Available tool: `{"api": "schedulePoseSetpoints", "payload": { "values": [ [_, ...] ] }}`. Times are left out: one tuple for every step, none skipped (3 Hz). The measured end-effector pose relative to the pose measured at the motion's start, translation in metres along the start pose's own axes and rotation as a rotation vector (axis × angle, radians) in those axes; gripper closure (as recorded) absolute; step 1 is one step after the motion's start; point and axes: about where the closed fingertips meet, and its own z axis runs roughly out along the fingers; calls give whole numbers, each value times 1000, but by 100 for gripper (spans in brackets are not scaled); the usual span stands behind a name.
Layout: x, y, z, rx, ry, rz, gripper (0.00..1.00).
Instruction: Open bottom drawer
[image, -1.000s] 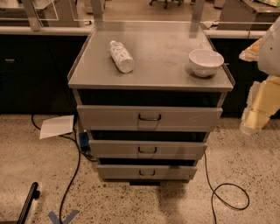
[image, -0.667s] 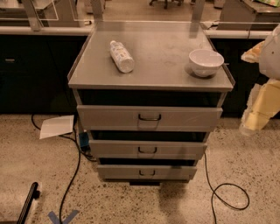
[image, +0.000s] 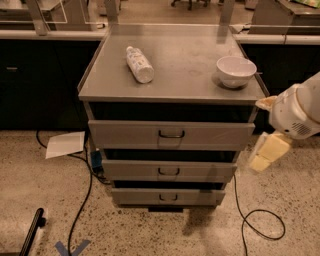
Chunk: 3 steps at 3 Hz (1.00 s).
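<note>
The bottom drawer (image: 168, 196) is the lowest and narrowest of three grey fronts on a metal cabinet, with a small black loop handle (image: 168, 198) at its centre. It sits close to flush under the middle drawer (image: 169, 171). The top drawer (image: 171, 134) is the widest. My gripper (image: 267, 152), yellowish on a white arm (image: 297, 110), hangs to the right of the cabinet at about the height of the top and middle drawers. It touches nothing.
A white bottle (image: 139, 64) lies on the cabinet top (image: 180, 60), and a white bowl (image: 235, 71) stands at its right. Black cables (image: 257, 220) trail on the speckled floor on both sides. A white sheet (image: 65, 144) lies at the left. Dark counters stand behind.
My gripper has moved down and to the left, closer to the cabinet's right side. The drawers, bottle and bowl have not moved.
</note>
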Motion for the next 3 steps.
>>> {"api": "schedulePoseSetpoints", "payload": {
  "values": [
    [10,-18,75,-8,-85,44,0],
    [10,-25,83,11,-95,52,19],
    [10,-25,82,10,-95,51,42]
  ]
}}
